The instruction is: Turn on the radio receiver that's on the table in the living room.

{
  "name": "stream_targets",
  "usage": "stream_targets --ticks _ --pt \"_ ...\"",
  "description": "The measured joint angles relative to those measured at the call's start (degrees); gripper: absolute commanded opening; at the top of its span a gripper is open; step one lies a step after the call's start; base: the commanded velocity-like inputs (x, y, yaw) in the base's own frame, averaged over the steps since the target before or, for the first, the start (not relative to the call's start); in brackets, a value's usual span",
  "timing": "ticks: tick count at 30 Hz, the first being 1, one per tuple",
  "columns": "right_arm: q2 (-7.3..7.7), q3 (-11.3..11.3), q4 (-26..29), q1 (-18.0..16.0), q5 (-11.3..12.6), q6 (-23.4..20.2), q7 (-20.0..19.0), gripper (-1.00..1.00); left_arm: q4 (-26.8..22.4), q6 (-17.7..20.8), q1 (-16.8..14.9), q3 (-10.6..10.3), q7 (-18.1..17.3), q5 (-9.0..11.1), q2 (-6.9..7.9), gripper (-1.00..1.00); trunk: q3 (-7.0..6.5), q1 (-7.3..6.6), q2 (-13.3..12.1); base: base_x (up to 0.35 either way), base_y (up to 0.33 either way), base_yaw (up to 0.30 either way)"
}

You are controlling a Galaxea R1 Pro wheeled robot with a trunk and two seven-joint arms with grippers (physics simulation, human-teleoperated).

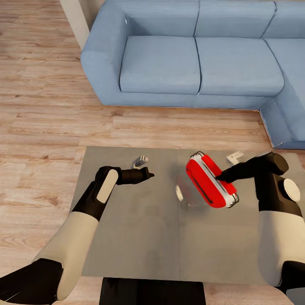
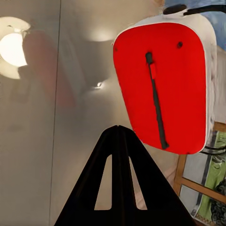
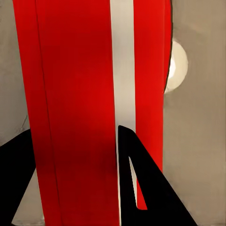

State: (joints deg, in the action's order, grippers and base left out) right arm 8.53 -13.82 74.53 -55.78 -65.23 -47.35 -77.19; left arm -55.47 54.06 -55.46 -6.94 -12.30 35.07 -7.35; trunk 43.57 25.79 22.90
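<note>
Right tool (image 1: 221, 177) clamped on radio receiver (image 1: 209, 180), tilted off desk (image 1: 127, 237) to expose your switch | left tool (image 1: 148, 174) together, idle.

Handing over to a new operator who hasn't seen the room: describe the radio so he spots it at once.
In front of the blue sofa is a low grey table. On its right half, at the right gripper, the radio sits tilted. It is the only bright red thing there: a rounded box with a white band around its edge.
</note>
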Motion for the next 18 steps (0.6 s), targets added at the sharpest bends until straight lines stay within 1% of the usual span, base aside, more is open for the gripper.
stream_targets --ticks 3,5,18 --pt "0.00 -0.09 -2.55 -0.01 0.02 0.40 0.15 -1.00 0.01 0.00 0.00 0.00 0.00 0.00 -0.01 -1.00 0.00 0.00 0.00 0.000 0.000 0.000" --pt "0.01 -0.13 -2.97 -0.02 -0.02 0.54 0.18 -1.00 0.01 0.00 0.00 0.00 0.00 0.00 -0.02 -1.00 0.00 0.00 0.01 0.000 0.000 0.000" --pt "-0.06 -0.16 -3.56 -0.02 -0.02 0.66 0.45 -1.00 0.00 -0.01 0.00 0.00 0.00 0.00 -0.04 -1.00 0.00 0.00 0.01 0.000 0.000 0.000"
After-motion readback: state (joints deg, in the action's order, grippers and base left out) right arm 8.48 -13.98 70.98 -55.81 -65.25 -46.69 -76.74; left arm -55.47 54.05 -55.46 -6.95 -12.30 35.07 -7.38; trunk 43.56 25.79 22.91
